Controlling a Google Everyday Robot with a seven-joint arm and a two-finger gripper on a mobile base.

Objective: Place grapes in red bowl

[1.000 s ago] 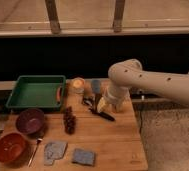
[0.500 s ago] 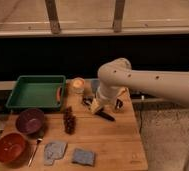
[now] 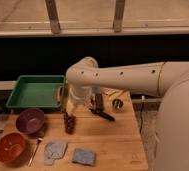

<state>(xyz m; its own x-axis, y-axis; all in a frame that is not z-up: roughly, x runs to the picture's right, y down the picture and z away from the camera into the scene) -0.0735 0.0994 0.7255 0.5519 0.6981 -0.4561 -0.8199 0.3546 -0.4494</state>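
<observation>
In the camera view I saw the gripper released, jaws apart and holding nothing, low over the table. The grapes lay just below it, well apart from the red bowl.

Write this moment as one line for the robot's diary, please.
gripper: just above grapes | grapes: lying on table | red bowl: empty | placing: not yet done

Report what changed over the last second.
The white arm swung left, bringing the gripper just above the dark purple grape bunch. Nothing visibly grasped. Grapes, round orange-red bowl, maroon bowl, green tray and grey cloths stayed put.
</observation>
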